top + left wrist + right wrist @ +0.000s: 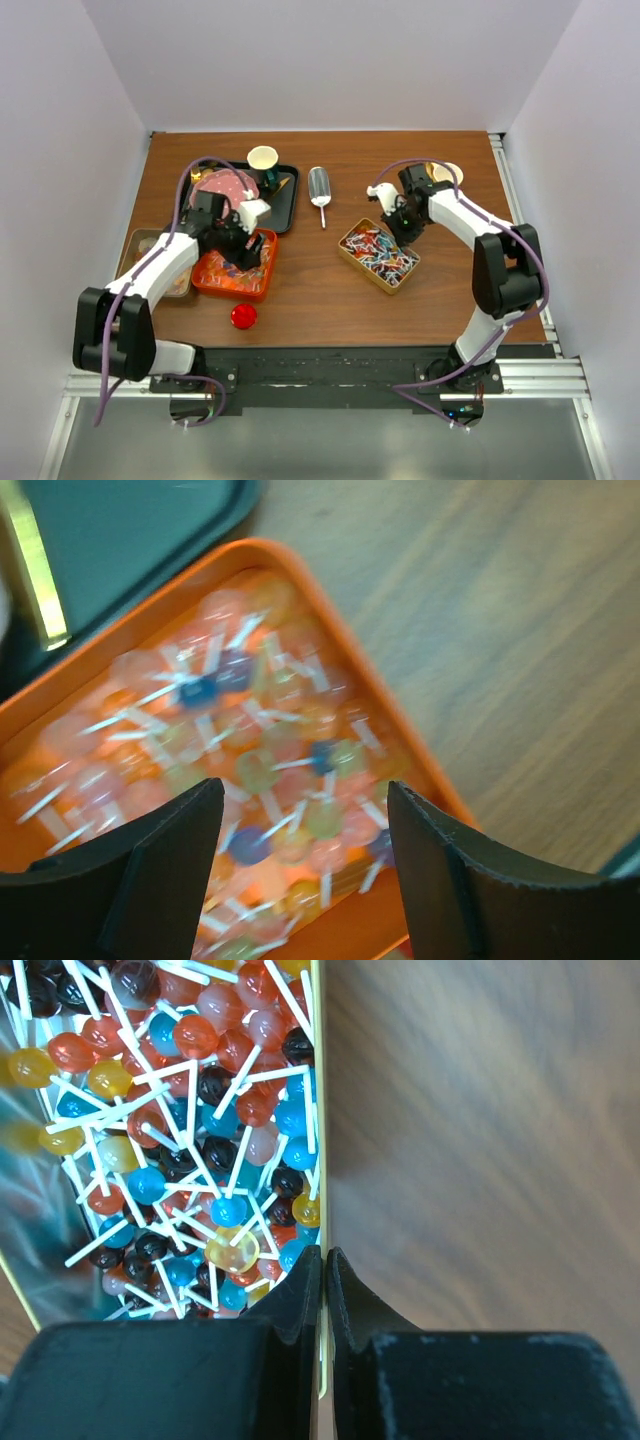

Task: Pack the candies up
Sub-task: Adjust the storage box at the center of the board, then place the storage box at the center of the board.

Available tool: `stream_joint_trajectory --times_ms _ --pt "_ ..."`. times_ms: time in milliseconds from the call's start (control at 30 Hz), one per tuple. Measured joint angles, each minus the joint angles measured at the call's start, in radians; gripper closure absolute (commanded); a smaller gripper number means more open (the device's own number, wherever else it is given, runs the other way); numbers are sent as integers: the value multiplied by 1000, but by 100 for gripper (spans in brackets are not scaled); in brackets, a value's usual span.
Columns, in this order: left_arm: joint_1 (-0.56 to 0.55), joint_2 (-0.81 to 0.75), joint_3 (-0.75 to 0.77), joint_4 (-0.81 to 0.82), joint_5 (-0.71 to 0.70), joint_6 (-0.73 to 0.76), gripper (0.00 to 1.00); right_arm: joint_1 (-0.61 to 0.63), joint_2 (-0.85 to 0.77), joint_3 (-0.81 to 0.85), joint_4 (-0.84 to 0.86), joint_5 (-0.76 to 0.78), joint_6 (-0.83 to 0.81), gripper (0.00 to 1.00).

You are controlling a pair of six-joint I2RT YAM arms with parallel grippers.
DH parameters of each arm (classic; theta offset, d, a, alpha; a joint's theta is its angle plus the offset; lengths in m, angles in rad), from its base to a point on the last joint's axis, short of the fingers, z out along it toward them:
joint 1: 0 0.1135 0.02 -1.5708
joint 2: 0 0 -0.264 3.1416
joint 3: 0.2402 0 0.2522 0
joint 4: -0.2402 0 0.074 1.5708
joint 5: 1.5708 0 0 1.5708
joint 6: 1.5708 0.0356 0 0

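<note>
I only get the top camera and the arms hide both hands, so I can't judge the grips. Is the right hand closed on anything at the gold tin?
Observer: Yes. The right wrist view shows the right hand shut on the thin side wall of the shiny gold rectangular tin, with the rim pinched between its fingers.
Operator: And the left hand?
Observer: The left hand is open. Its fingers are spread over the orange plastic tray and nothing is between them.
Operator: What's in that tray?
Observer: It holds pale pastel lollipop candies on white sticks, heaped together and blurred in the left wrist view.
</note>
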Motion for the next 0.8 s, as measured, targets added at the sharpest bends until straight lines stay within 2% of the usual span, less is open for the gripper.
stream_joint_trajectory --times_ms 133,267,300,467,500,533,700,800 --pt "-65 24 3 3 3 -39 34 -51 -20 -18 -22 5 64 100" --pt "-76 77 30 8 2 -72 42 -119 -22 -18 -23 9 138 100" --pt "-82 92 38 12 2 -79 51 -132 -22 -18 -23 13 149 100" --pt "-131 132 57 31 6 -102 65 -180 -24 -18 -14 35 196 100" --pt "-142 137 57 31 7 -105 72 -181 -25 -18 -14 39 201 100" --pt "-157 142 57 29 11 -107 75 -180 -28 -19 -14 43 208 100" --pt "-236 145 52 20 19 -115 82 -177 -43 -20 -14 47 223 100" --pt "-270 145 39 14 18 -117 82 -177 -43 -21 -14 50 228 100"
